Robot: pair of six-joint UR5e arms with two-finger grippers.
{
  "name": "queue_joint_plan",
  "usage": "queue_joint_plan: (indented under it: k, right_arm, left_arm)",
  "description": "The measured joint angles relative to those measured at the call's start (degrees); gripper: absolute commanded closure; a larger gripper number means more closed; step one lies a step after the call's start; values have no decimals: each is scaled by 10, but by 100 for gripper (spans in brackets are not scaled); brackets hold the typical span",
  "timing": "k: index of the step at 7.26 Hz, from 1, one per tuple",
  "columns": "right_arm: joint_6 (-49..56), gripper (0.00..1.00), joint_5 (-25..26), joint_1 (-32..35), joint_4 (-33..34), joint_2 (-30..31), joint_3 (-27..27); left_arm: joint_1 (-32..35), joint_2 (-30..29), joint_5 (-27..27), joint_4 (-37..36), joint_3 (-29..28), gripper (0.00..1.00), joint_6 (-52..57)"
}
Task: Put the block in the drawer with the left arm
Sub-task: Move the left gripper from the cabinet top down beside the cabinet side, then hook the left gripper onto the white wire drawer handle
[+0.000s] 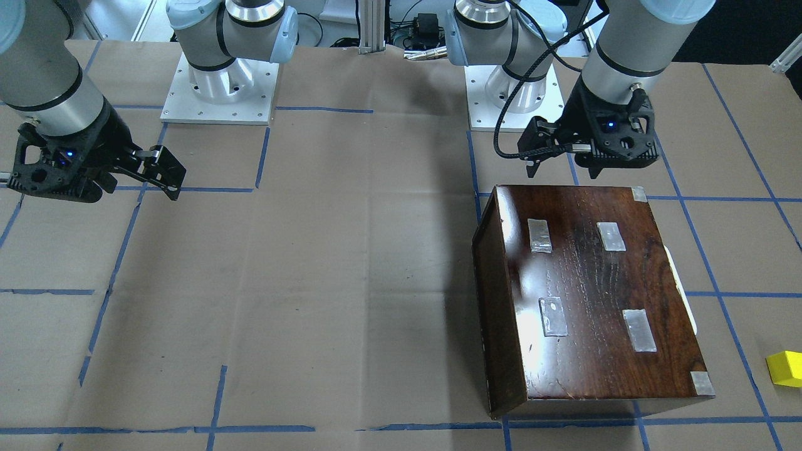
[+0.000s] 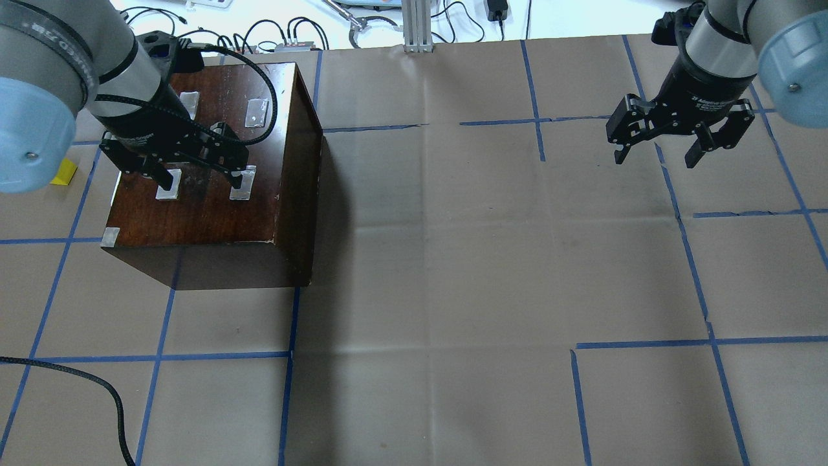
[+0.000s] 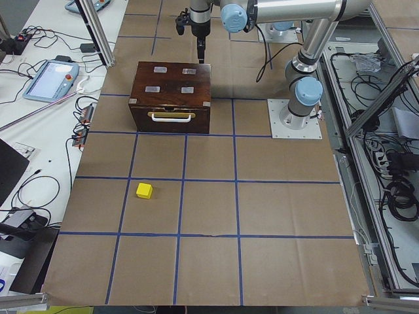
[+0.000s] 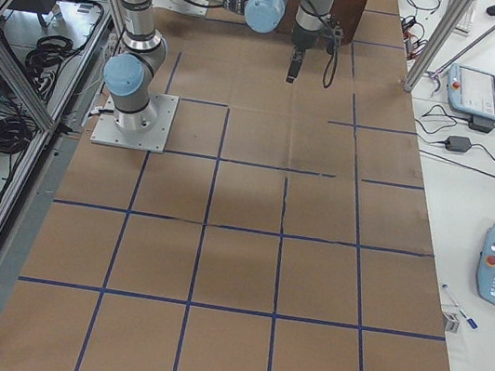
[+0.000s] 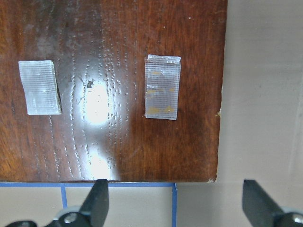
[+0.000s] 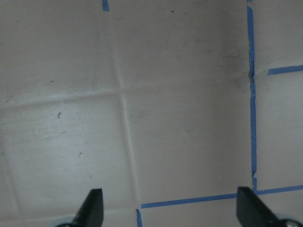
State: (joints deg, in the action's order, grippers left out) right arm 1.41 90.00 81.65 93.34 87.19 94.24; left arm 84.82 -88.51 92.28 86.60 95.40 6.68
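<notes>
The yellow block lies on the paper-covered table, well out in front of the dark box's handle side; it also shows in the front view and the overhead view. The drawer is shut inside the dark box; only its front with a pale handle shows. My left gripper is open and empty, hovering over the box top near its robot-side edge. My right gripper is open and empty, far from the box, above bare table.
Tape patches sit on the box top. Blue tape lines grid the brown paper. A black cable lies at the near left corner in the overhead view. Arm bases stand at the robot side.
</notes>
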Motion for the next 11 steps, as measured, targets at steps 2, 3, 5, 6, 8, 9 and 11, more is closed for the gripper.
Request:
queue_joint_plan:
  k: [2,3,5,6,8,9,11]
  right_arm:
    - [0,0,0,0,0,0,0]
    - [0,0,0,0,0,0,0]
    - [0,0,0,0,0,0,0]
    - [0,0,0,0,0,0,0]
    - [0,0,0,0,0,0,0]
    - [0,0,0,0,0,0,0]
    - [0,0,0,0,0,0,0]
  left_arm:
    - [-76,-11,14,-3,-7,1,77]
    - [-113,-19,15,-7,-10,1,111]
    - [-173,-48,12,-27,-21,1,179]
    - [-205,-68,1,-33,-27,1,205]
    - [-261,-113,-26,-36,-41,1,249]
    - [-277,-134,-43,-36,-49,1,259]
    - [-293,-161,-82,-37,-59,1,266]
